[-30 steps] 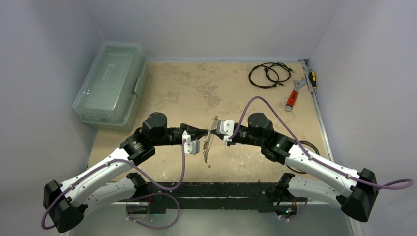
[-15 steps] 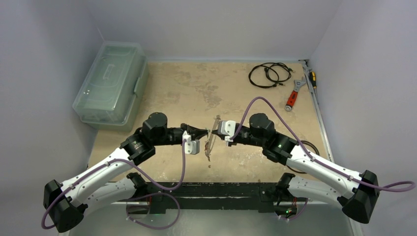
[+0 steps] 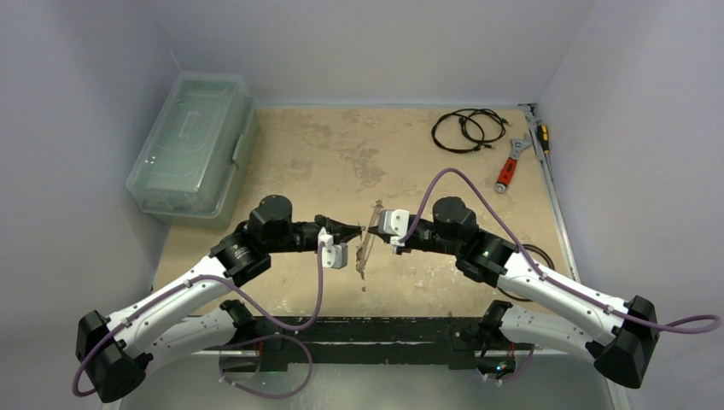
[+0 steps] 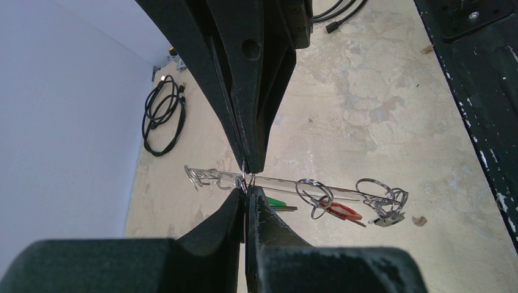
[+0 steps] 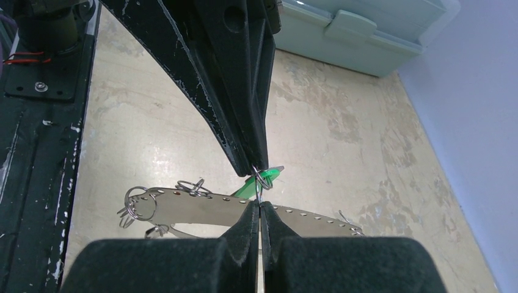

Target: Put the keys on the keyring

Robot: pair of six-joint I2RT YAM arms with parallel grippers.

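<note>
The keyring, a flat silvery plate with holes along its rim, hangs in the air between both grippers. It is edge-on in the left wrist view and broadside in the right wrist view. My right gripper is shut on its rim. My left gripper is shut on a small split ring at the rim, and the green-tagged key hangs from it. A red-tagged key and a dark key hang from rings further along.
A clear plastic box stands at the back left. A black cable coil, a red-handled wrench and a screwdriver lie at the back right. Another black coil lies under the right arm.
The keyring and the right gripper tip have shifted very slightly to the right. Both grips are unchanged.
</note>
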